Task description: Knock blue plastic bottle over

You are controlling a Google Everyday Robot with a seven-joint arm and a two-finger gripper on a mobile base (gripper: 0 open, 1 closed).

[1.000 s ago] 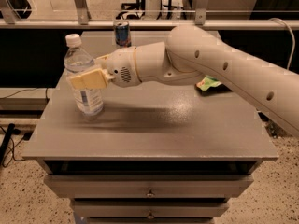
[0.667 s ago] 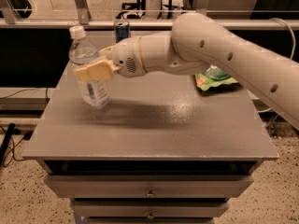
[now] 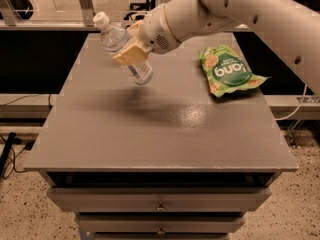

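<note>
The two-finger gripper (image 3: 126,45), at the end of a thick white robot arm (image 3: 240,9) reaching in from the upper right, is hanging over the far left part of the flat grey metal table (image 3: 165,134). Its jaws are sitting at a narrow setting and appear to be closing on a clear bluish plastic water bottle (image 3: 115,36). One tan finger (image 3: 131,55) is lying across the front of the label and the other is showing just behind. The bottle is leaning steeply, with its white screw cap (image 3: 101,19) pointing up and to the left. Its base is hanging low near the tabletop above a dark shadow. A crinkled green foil snack bag (image 3: 227,70) is lying flat near the far right edge, well apart from the bottle. Grey drawers (image 3: 160,200) are showing below the front edge.
</note>
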